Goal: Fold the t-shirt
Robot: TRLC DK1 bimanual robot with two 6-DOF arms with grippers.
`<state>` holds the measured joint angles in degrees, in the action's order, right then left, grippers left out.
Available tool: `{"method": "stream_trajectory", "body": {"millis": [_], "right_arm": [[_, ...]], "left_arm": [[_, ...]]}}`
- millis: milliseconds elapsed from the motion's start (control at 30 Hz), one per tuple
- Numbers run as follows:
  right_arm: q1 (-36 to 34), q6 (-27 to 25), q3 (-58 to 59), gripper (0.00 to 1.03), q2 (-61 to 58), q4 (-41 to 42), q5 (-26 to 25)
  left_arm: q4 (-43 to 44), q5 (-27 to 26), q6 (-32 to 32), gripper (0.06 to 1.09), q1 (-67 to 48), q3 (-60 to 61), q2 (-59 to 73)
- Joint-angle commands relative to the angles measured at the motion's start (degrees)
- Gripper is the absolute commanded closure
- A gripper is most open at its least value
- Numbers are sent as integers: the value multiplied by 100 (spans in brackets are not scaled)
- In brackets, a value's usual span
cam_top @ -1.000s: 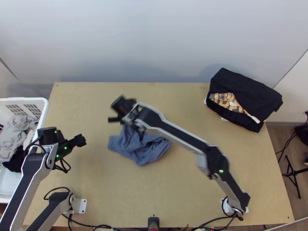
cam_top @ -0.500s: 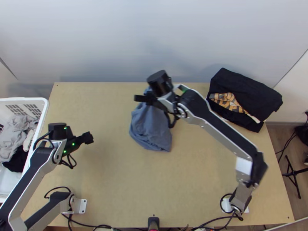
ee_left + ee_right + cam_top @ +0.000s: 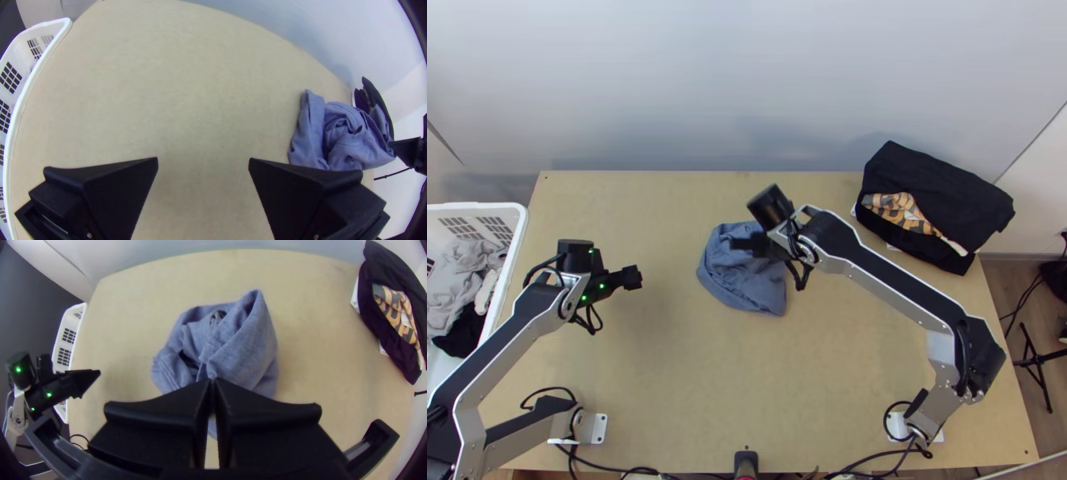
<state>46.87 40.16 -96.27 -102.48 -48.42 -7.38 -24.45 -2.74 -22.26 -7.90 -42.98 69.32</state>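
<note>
- Blue-grey t-shirt [image 3: 743, 280]: bunched in a heap on the surface [image 3: 811, 384], well apart from the white basket [image 3: 521, 224], out to its right. Creased all over, hem and sleeves not readable.
- Right end effector [image 3: 211, 381]: over the shirt, so on the shirt's side of the basket and well apart from it. Fingers together, tips on a peak of cloth; reads as a pinch on a small bit. Can't tell which part of the shirt that is.
- Left end effector [image 3: 203, 158]: nearer the basket, between it and the shirt. Fingers wide apart, nothing in them, not touching cloth.
- Dark clothes pile [image 3: 939, 184]: farther from the basket than the shirt.
- Step in hand, my read: opening up the shirt. No fold made; task looks early.
- Next move: get the left end effector over, away from the basket, onto a loose edge or a second corner. Then lift with both, pull apart, lay it flat. Fold after that.
- Watch: one-sided pinch may just drag the heap or slip off. If the second grab takes inner layers, the shirt likely comes up twisted. Worth finding a shoulder or hem before stretching.
</note>
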Motion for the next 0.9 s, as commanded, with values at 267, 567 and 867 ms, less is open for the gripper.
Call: {"method": "stream_trajectory", "body": {"millis": [267,567,867], "right_arm": [[-108,141,1972,100,509,105,263],[-91,132,1822,88,518,228,272],[-82,123,1857,100,632,246,272]], "left_arm": [[274,2,152,10,-54,-307,750],[274,2,64,10,-168,-606,1005],[239,2,90,10,-62,-553,978]]}}
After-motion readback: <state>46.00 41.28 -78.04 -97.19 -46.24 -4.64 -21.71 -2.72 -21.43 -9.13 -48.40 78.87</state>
